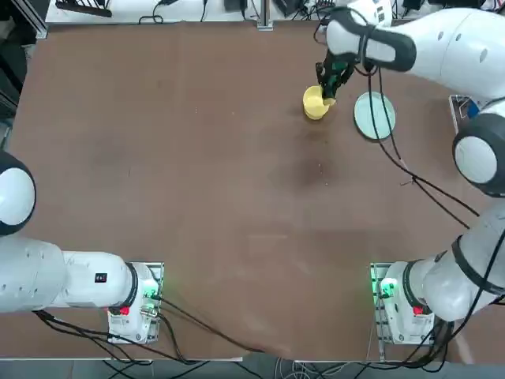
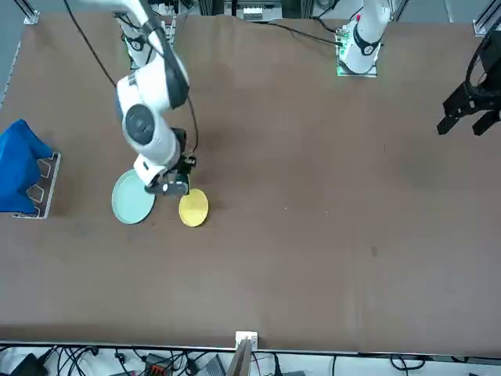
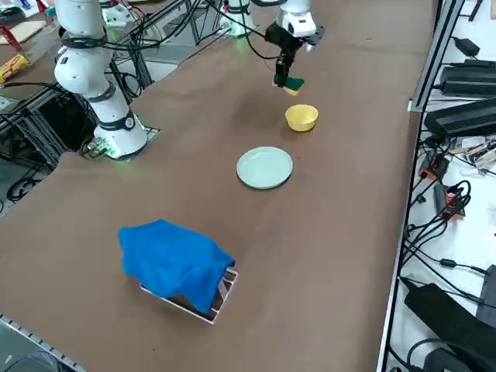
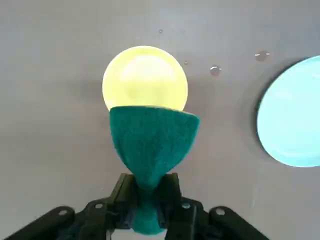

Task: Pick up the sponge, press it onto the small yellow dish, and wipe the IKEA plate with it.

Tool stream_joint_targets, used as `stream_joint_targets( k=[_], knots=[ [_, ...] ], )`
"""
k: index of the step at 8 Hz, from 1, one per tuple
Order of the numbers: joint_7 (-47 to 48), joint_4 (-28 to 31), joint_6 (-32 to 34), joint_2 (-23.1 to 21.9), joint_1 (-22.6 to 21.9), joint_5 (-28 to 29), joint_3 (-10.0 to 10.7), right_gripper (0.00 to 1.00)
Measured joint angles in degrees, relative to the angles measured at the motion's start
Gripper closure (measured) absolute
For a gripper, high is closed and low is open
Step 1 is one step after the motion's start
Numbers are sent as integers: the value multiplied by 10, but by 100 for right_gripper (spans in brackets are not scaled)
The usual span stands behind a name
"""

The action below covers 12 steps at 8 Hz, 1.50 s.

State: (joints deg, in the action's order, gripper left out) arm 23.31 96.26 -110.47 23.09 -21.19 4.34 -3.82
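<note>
Right gripper [image 4: 147,210]: fingers pinching the sponge [image 4: 150,150], above the table.
Small yellow dish [image 4: 145,75]: under the sponge.
IKEA plate [image 1: 374,115]: at dish's three o'clock, top view.

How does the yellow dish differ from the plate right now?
The yellow dish is smaller and deeper, bowl-like; the plate is wider, shallow and pale blue-green. The right hand, shut on the sponge, hangs above the dish in the side view, with nothing over the plate. Both are round, empty, and sit apart on the table.
</note>
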Motion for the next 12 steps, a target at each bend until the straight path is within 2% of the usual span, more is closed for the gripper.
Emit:
stream_joint_targets(
  k=[3,5,12],
  knots=[
    [-52,-70,32,75,19,47,0,74],
    [-79,-86,33,116,21,61,0,74],
    [-104,-140,32,198,29,65,0,71]
  ],
)
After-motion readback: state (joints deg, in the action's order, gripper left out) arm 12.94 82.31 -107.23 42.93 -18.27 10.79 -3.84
